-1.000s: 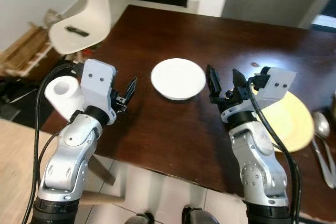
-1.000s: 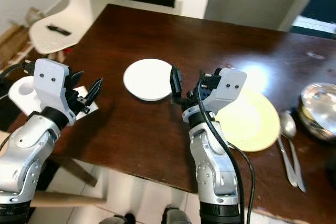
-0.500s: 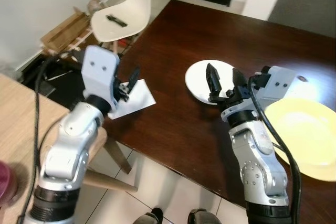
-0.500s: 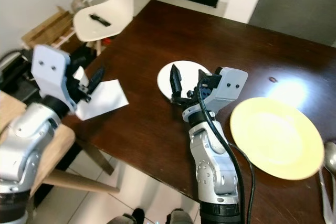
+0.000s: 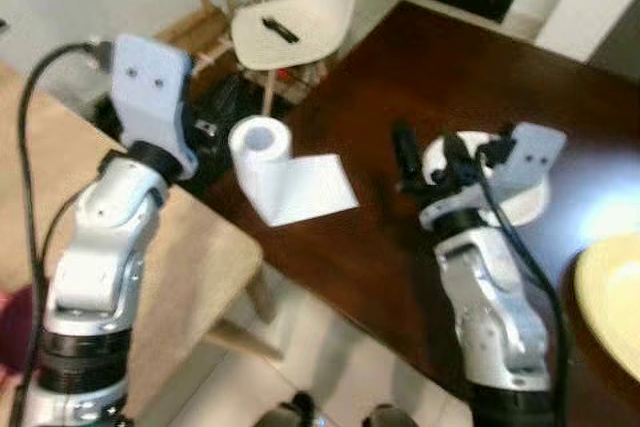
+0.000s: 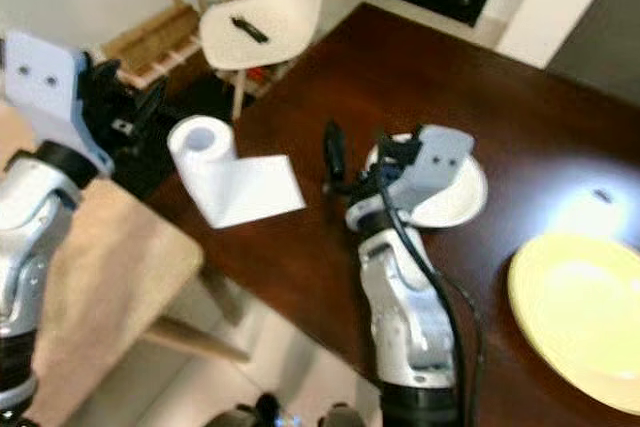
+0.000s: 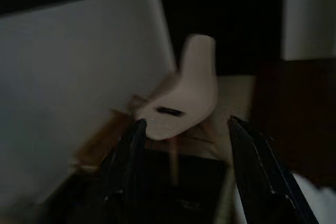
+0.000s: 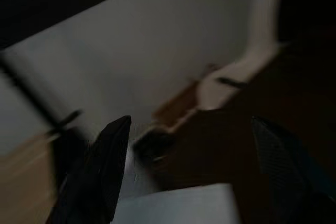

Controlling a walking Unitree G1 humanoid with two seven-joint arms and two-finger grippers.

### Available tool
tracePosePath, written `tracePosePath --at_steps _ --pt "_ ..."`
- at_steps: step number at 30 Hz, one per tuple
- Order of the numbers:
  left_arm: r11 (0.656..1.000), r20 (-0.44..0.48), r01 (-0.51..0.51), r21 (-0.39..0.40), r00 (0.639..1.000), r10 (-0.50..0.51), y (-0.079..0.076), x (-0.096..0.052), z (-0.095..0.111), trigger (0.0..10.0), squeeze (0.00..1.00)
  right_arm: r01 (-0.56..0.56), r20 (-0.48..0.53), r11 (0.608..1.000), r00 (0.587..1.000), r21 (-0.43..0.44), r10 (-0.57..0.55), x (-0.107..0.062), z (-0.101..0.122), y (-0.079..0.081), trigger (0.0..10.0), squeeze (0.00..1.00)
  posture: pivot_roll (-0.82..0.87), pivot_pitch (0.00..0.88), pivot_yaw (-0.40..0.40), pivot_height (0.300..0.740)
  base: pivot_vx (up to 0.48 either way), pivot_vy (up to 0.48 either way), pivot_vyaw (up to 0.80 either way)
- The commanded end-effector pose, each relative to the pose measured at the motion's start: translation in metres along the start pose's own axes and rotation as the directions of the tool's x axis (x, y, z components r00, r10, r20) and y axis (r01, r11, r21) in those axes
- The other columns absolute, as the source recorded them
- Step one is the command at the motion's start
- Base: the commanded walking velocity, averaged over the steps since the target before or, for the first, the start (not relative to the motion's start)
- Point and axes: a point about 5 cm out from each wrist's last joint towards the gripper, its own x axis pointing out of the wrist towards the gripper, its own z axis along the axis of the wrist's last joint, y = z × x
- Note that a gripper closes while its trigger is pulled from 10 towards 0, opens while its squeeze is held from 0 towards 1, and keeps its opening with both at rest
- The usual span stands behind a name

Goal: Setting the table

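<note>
At the near left corner of a dark wooden table (image 5: 400, 67), a paper towel roll (image 5: 262, 149) lies with a sheet unrolled. The left gripper (image 7: 184, 140), fingers spread and empty, is raised left of the roll; the right gripper (image 5: 425, 152), also spread, hovers before a white bowl (image 6: 452, 192). The robot seems to be between steps; next likely calls for turning to the light wooden table at left. A yellow plate (image 6: 585, 312) is cut off at right; motion blur softens details.
</note>
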Motion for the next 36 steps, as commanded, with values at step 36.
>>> tracePosePath --at_steps 36 --pt "0.991 -0.109 0.080 -0.107 0.990 -0.091 0.064 -0.006 0.019 10.0 0.00 -0.067 -0.019 0.998 0.998 -0.012 0.067 0.003 0.003 0.005 10.0 0.00 -0.05 0.092 0.071 0.740 0.000 0.000 0.76"
